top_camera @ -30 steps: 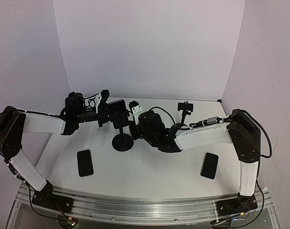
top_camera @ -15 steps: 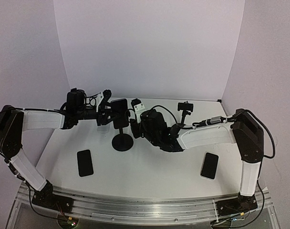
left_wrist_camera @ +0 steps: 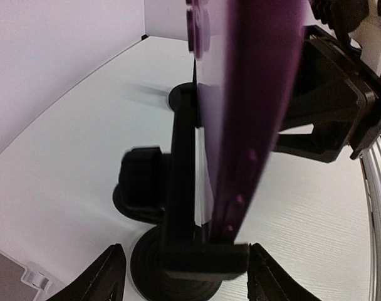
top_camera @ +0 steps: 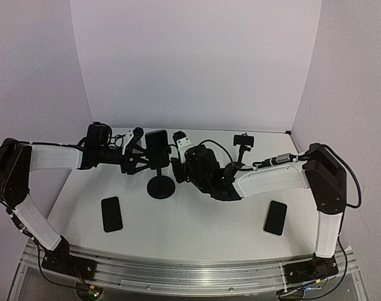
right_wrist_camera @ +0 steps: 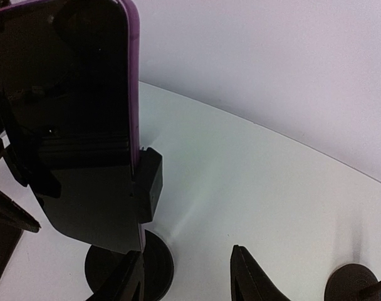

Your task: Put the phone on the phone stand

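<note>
The phone [top_camera: 156, 145], black in a purple case, stands upright in the clamp of the black phone stand [top_camera: 160, 187]. The left wrist view shows the phone [left_wrist_camera: 253, 94] edge-on, its lower end in the stand's clamp [left_wrist_camera: 203, 254]. My left gripper [top_camera: 131, 159] is open, a finger on each side of that clamp [left_wrist_camera: 190, 282], holding nothing. From the right, my right gripper [top_camera: 176, 164] faces the phone's dark screen [right_wrist_camera: 71, 113]. It is open [right_wrist_camera: 187, 282] with only bare table between its fingers, the left finger close to the stand's round base [right_wrist_camera: 131, 263].
Two more dark phones lie flat on the white table, one front left [top_camera: 111, 214], one front right [top_camera: 276, 217]. A second, smaller stand [top_camera: 243, 143] is at the back right. A pale box corner [left_wrist_camera: 21, 276] shows beside my left gripper.
My left gripper has opened and let go of the phone, then sunk lower beside the stand. The phone now rests in the clamp. The right gripper has barely moved.
</note>
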